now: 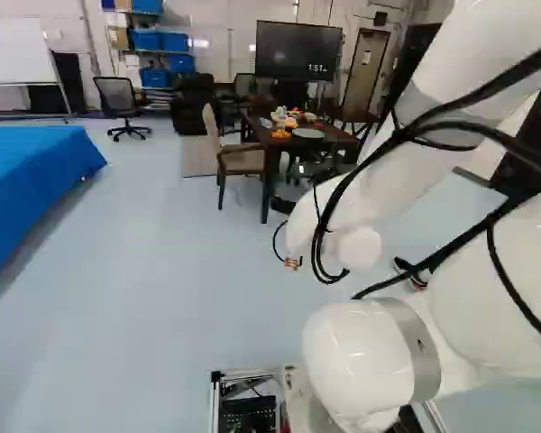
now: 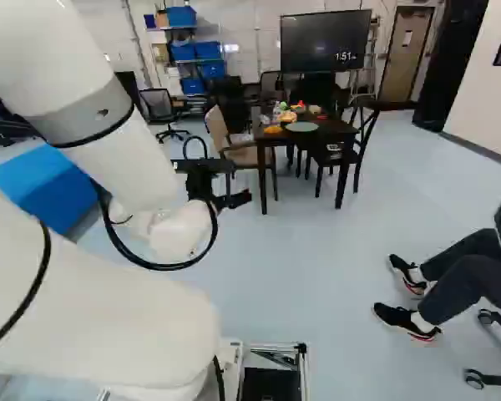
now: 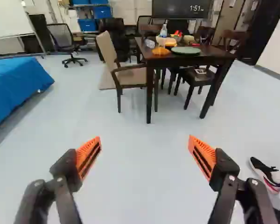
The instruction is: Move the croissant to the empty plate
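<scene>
In the right base view my gripper point(image 2: 240, 182) is held out above the floor, well short of the dark table point(image 2: 338, 132). Its orange-padded fingers stand wide apart in the wrist view, with nothing between them, so the gripper point(image 3: 144, 140) is open. Far ahead of it, on the table, lies a round green plate point(image 3: 185, 50) that looks bare. Beside this plate sits a small orange item point(image 3: 161, 51), with a light container point(image 3: 170, 42) behind. The croissant cannot be made out among the small things there.
A beige armchair point(image 3: 130, 74) stands at the table's near left side, a dark chair point(image 3: 196, 77) at its right. A blue-covered surface point(image 1: 36, 180) lies far left. A seated person's legs point(image 2: 455, 271) reach in from the right of the right base view.
</scene>
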You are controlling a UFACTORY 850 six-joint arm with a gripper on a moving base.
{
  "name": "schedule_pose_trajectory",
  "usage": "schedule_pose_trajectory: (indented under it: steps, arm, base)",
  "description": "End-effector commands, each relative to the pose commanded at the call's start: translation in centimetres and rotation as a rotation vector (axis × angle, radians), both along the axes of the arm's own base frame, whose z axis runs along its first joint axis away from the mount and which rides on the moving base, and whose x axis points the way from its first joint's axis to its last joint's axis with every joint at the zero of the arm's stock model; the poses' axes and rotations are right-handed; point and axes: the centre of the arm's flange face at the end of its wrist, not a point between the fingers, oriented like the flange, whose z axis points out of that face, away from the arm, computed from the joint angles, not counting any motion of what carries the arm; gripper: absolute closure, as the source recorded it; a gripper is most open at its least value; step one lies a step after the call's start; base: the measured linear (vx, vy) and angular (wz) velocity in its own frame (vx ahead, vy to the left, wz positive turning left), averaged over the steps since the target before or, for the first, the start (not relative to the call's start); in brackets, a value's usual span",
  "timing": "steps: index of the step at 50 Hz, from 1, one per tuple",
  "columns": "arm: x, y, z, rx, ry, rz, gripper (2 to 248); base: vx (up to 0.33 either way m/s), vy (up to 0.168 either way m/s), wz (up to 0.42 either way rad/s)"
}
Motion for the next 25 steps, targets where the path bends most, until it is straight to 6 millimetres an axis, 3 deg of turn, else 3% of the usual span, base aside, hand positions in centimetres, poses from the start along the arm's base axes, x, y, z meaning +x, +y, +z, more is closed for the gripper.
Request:
schedule_pose_trajectory:
  steps: [25]
  arm:
    - [0.00, 0.00, 0.00, 0.000, 0.000, 0.000, 3]
  base:
    - [0.079, -0.008, -0.015]
